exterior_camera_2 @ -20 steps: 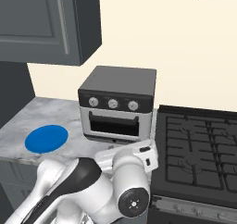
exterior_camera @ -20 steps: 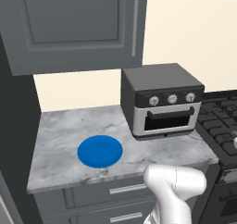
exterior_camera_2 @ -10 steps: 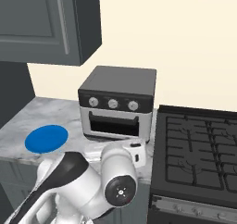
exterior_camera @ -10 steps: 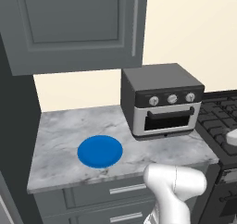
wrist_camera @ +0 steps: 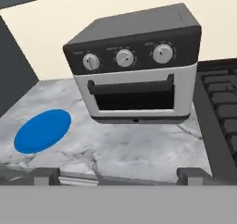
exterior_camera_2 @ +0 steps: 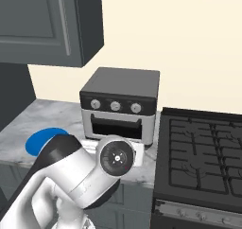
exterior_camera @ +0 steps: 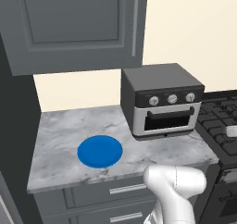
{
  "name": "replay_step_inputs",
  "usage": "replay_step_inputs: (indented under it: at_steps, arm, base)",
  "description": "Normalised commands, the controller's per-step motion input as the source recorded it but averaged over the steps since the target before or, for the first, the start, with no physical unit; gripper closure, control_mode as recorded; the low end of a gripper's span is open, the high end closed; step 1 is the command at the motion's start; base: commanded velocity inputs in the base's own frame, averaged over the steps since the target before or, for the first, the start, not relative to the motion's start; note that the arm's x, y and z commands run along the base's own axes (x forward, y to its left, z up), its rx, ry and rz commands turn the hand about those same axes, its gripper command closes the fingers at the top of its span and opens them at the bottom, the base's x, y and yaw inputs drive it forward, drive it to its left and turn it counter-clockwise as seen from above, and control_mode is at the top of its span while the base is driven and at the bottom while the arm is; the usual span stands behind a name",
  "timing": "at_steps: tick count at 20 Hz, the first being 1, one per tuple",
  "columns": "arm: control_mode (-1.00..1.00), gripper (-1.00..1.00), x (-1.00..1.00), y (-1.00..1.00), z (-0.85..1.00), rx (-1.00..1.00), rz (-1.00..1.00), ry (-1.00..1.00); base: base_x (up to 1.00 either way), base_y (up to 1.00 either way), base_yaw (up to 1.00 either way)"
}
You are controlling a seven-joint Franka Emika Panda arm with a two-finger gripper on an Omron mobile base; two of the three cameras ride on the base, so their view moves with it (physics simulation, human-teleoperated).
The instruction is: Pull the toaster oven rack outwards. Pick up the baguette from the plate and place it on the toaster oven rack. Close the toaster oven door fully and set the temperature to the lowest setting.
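I am facing the toaster oven door (wrist_camera: 134, 94), shut, at 12 o'clock. My gripper (wrist_camera: 118, 176) is spread wide, grasping nothing. I am aiming squarely for its bar handle (wrist_camera: 132, 85).

Arm (exterior_camera_2: 71, 176) further left, nearer cam.

No readable text, brand, number or sign can be made out. Faint pale marks are seen above the three knobs (wrist_camera: 124, 58) on the toaster oven (wrist_camera: 139, 56) in the hand view, but they are too blurred to be read. Nothing is printed on the plate (wrist_camera: 42, 130) or the counter (wrist_camera: 115, 146).
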Motion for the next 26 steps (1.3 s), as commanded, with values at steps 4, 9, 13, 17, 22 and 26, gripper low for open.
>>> replay_step_inputs:
  at_steps: [4,9,13,17,22,26]
  arm:
    - [-1.00,-1.00,-0.37,0.01,-0.02,0.24,-0.29,0.03]
    - [-1.00,-1.00,-0.19,0.18,-0.10,0.19,-0.35,0.00]
    - [-1.00,-1.00,-0.02,0.13,0.00,0.17,-0.25,0.01]
    - [-1.00,-1.00,0.00,0.05,0.06,0.16,-0.17,0.03]
    - [-1.00,-1.00,0.00,0.00,0.24,0.07,-0.04,0.05]
    - [-1.00,-1.00,0.01,0.00,0.21,0.04,0.00,0.04]
  base:
    - [0.00,0.00,0.00]
    - [0.00,0.00,0.00]
    - [0.00,0.00,0.00]
    - [0.00,0.00,0.00]
    - [0.00,0.00,0.00]
    - [0.00,0.00,0.00]
